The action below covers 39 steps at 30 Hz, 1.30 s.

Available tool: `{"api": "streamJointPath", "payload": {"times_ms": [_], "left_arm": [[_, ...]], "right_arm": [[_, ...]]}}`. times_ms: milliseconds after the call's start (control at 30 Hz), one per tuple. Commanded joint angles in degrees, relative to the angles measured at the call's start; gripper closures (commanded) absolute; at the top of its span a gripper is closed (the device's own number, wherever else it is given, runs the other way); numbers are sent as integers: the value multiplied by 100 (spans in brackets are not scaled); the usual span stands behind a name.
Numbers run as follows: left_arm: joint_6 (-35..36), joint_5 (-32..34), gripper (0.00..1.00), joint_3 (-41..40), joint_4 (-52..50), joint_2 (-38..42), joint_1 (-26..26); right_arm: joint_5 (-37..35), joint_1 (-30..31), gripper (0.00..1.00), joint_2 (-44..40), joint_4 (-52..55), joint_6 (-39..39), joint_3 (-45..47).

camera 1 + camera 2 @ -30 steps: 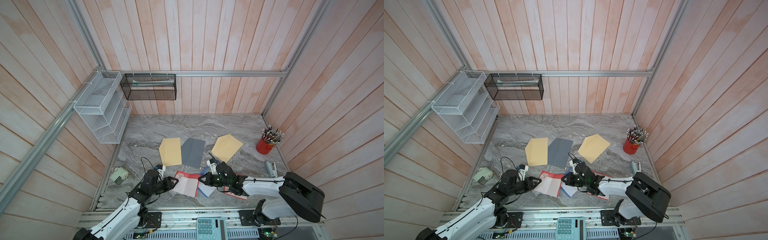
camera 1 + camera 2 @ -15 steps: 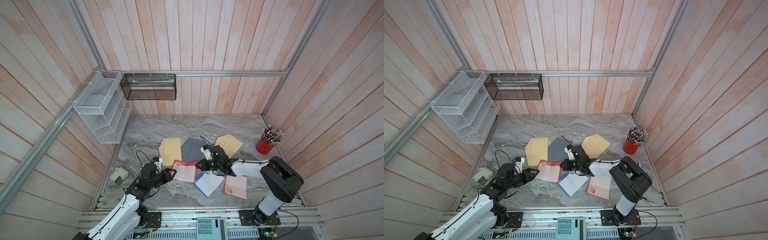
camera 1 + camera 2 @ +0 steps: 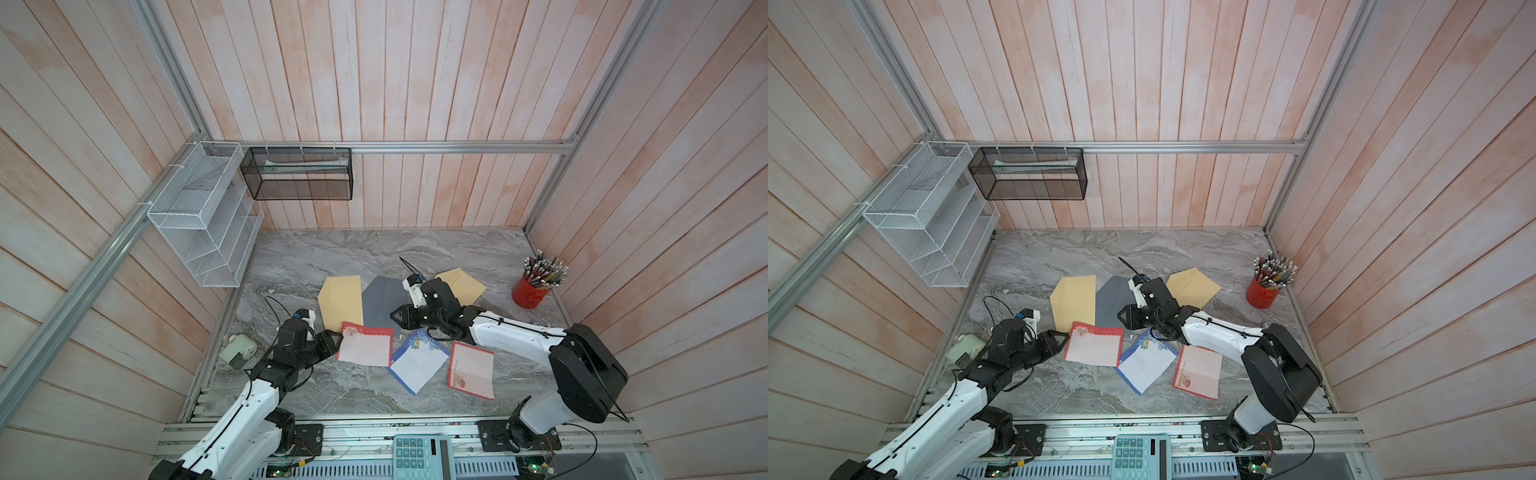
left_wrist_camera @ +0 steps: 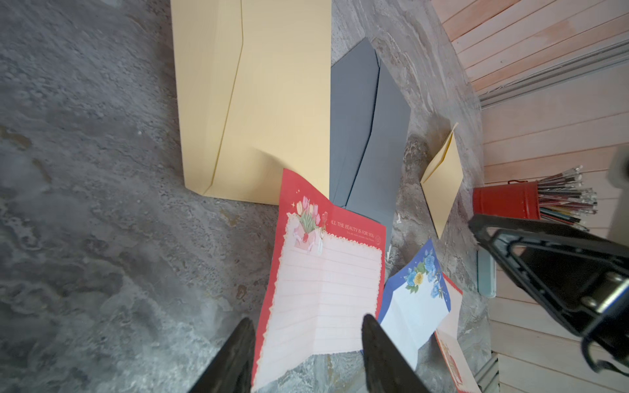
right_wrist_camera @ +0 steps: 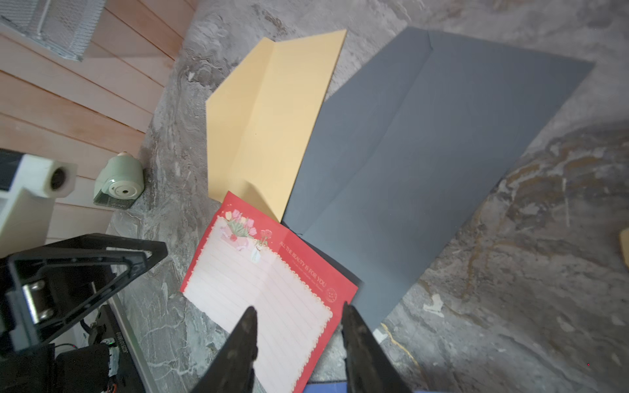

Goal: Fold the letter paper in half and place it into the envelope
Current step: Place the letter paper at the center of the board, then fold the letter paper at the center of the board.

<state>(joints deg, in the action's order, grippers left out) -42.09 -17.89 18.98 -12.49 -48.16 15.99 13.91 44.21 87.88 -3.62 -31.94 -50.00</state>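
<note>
**Both jaws standing open at the red letter paper**

The surface [image 3: 332,257] is showing bare marble from the envelopes back to the far wall. It is showing it again in a strip between the papers and the near rail. A green pencil sharpener [image 3: 237,351] is sitting at the left edge, and a red pencil cup [image 3: 528,293] is standing by the right wall.

The left arm [image 3: 291,353] is reaching in from the near left. The left jaws are standing moderately apart at the left edge of the red letter paper [image 3: 365,350], gripping nothing. The right arm [image 3: 440,309] is hanging over the gray envelope [image 3: 380,299]. The right jaws are standing narrowly parted by the paper's far right corner, also gripping nothing.

The paper is lying opened out, with a crease running down its middle. Its far edge is overlapping the tan envelope [image 3: 340,301] and the gray one, and its far left corner is lifting slightly. It is showing a red border, a pink lined field and printed tulips. A blue-bordered sheet [image 3: 417,362] is lying just beside its right edge.
</note>
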Motion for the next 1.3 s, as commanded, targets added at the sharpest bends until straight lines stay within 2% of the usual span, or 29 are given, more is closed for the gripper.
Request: {"api": "streamJointPath", "payload": {"times_ms": [0,133,333,800,1100,1267], "left_arm": [[161,-48,48,47,55,-121,-43],[122,-201,48,-42,240,-212,-51],[-16,-611,48,-311,678,-334,-75],[-176,-1262,48,-455,1417,-734,-76],[-574,-2061,48,-674,2462,-984,-76],[-870,-2632,48,-742,3362,-1150,-77]], "right_arm": [[-98,289,68,204,20,-154,103],[94,498,77,687,-225,-285,107],[32,536,82,1111,-350,-288,169],[-10,376,86,1416,-658,-383,497],[98,324,87,1521,-826,-400,570],[138,317,87,1548,-905,-427,570]]}}
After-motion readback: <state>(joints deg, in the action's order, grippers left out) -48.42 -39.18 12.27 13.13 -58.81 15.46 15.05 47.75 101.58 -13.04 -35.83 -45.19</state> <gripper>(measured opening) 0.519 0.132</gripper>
